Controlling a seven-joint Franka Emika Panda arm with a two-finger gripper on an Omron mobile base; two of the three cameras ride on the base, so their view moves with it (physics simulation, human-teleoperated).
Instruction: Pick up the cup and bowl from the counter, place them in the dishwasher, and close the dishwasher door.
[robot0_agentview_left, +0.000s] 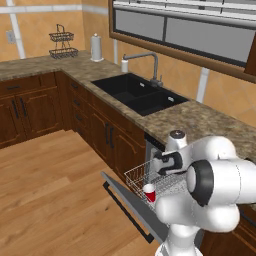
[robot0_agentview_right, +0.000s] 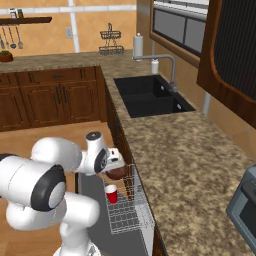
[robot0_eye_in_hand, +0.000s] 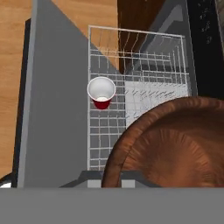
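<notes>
The dishwasher door (robot0_eye_in_hand: 57, 109) lies dropped flat, so the white rack (robot0_eye_in_hand: 140, 87) can take the dishes. The cup (robot0_eye_in_hand: 101, 92) already stands upright at the rack's left side. To its right, the tool (robot0_agentview_right: 116, 165) hangs above the rack, pinched narrow on the bowl (robot0_eye_in_hand: 170, 144), probably ready to lower it. The bowl's near edge is cut off, and the tool's fingertips show on either side of its rim. The worktop (robot0_agentview_right: 185, 160) runs alongside.

the bowl (robot0_eye_in_hand: 175, 144) looms large at lower right over the white wire rack (robot0_eye_in_hand: 144, 96); the cup (robot0_eye_in_hand: 101, 92) stands upright in the rack.
</notes>
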